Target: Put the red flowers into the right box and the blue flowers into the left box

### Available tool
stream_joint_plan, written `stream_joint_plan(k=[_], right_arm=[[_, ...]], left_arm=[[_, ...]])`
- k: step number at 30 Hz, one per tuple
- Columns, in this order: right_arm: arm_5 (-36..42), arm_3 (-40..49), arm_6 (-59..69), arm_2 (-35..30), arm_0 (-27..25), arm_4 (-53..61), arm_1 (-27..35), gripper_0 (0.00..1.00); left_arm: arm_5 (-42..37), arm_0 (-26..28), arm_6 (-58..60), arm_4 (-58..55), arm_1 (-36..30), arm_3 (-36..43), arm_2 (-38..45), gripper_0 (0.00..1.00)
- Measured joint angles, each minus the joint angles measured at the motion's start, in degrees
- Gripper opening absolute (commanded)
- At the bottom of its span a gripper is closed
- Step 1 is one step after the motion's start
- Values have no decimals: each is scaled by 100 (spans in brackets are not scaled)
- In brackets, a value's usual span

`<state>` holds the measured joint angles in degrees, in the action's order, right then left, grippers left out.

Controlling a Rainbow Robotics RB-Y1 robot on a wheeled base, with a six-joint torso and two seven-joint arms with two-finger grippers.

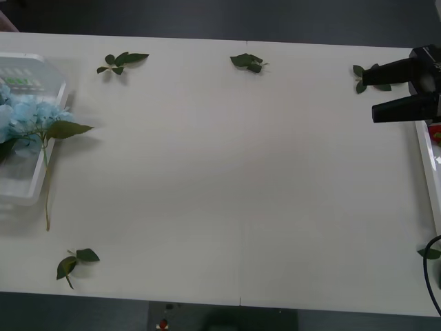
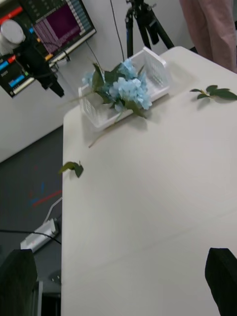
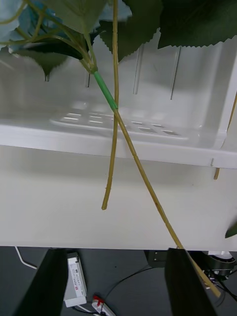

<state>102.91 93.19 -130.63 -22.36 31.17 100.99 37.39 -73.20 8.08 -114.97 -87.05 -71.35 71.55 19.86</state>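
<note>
The blue flowers lie in the clear left box at the table's left edge, with one stem hanging out over the right rim and two over the front rim. In the right wrist view the blue flowers fill the left box far across the table. My left gripper is open, just off the table's front edge before the left box, and yellow-green stems hang past it. My right gripper is open and holds nothing, at the far right beside the white right box. A bit of red flowers shows there.
Loose green leaf sprigs lie along the far edge, at the front left and at the right edge. A monitor and a tripod stand beyond the table in the right wrist view.
</note>
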Motion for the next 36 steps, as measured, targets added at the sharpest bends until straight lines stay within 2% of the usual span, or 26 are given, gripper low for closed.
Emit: stream_joint_plan(k=[5, 12, 18, 23, 27, 32, 36], right_arm=[[455, 1, -414, -344, 0, -341, 114, 100], [722, 2, -1444, -499, 0, -791, 393, 100], [721, -55, -2118, -499, 0, -1019, 601, 100], [721, -505, -2349, -487, -1, -1019, 740, 100], [721, -684, -2349, -484, -9, -1016, 836, 100], [720, -693, -2349, -448, -52, -959, 915, 100], [720, -693, -2349, -378, -57, -958, 918, 100]], left_arm=[[2, 0, -6, -8, 0, 1, 0, 100], [13, 0, -997, -451, 0, 18, 213, 100], [-442, 0, -1040, -925, 0, 387, 789, 100], [-589, 0, -1025, -1456, 0, 727, 1057, 100], [-443, 0, -833, -1744, 0, 1259, 1031, 100], [213, 1, 107, -1952, 16, 2278, 1008, 100], [733, 0, 307, -1986, 100, 2942, 815, 100]])
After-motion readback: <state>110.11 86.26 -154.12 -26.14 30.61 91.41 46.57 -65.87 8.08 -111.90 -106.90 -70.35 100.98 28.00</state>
